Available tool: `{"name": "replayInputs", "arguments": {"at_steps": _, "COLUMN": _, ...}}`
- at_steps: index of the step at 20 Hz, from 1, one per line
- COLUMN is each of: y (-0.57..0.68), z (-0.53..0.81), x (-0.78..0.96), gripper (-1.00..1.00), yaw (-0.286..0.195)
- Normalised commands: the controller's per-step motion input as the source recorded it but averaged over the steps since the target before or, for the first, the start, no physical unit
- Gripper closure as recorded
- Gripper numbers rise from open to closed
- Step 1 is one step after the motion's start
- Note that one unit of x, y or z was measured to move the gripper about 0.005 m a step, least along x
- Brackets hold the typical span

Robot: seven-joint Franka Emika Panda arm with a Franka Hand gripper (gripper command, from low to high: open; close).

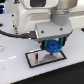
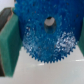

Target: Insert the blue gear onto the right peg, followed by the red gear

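Observation:
My gripper (image 1: pixel 53 45) is shut on the blue gear (image 1: pixel 53 47), which hangs just above the right part of the grey black-edged plate (image 1: pixel 36 59). In the wrist view the blue gear (image 2: pixel 47 36) fills most of the picture, with its centre hole showing. It is clamped between green finger pads (image 2: pixel 9 46) on either side, and my gripper (image 2: pixel 45 42) is shut across it. The right peg is partly hidden under the gear and hand. The red gear is out of view.
The plate lies on a white tabletop (image 1: pixel 15 70). A black cable (image 1: pixel 15 34) runs from the exterior view's left to the wrist. A pale object (image 1: pixel 1 49) sits at the left edge.

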Motion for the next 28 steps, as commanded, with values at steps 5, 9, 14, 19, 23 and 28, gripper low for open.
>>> {"name": "replayInputs", "arguments": {"at_steps": 5, "y": 0.00, "z": 0.08, "x": 0.14, "gripper": 1.00, "yaw": 0.000}}
{"name": "replayInputs", "arguments": {"at_steps": 9, "y": -0.09, "z": 0.44, "x": 0.17, "gripper": 1.00, "yaw": 0.000}}
{"name": "replayInputs", "arguments": {"at_steps": 14, "y": -0.06, "z": 0.16, "x": 0.17, "gripper": 1.00, "yaw": 0.000}}
{"name": "replayInputs", "arguments": {"at_steps": 19, "y": -0.11, "z": -0.06, "x": 0.27, "gripper": 1.00, "yaw": 0.000}}
{"name": "replayInputs", "arguments": {"at_steps": 23, "y": -0.09, "z": -0.09, "x": 0.27, "gripper": 1.00, "yaw": 0.000}}
{"name": "replayInputs", "arguments": {"at_steps": 28, "y": 0.00, "z": 0.01, "x": 0.26, "gripper": 1.00, "yaw": 0.000}}
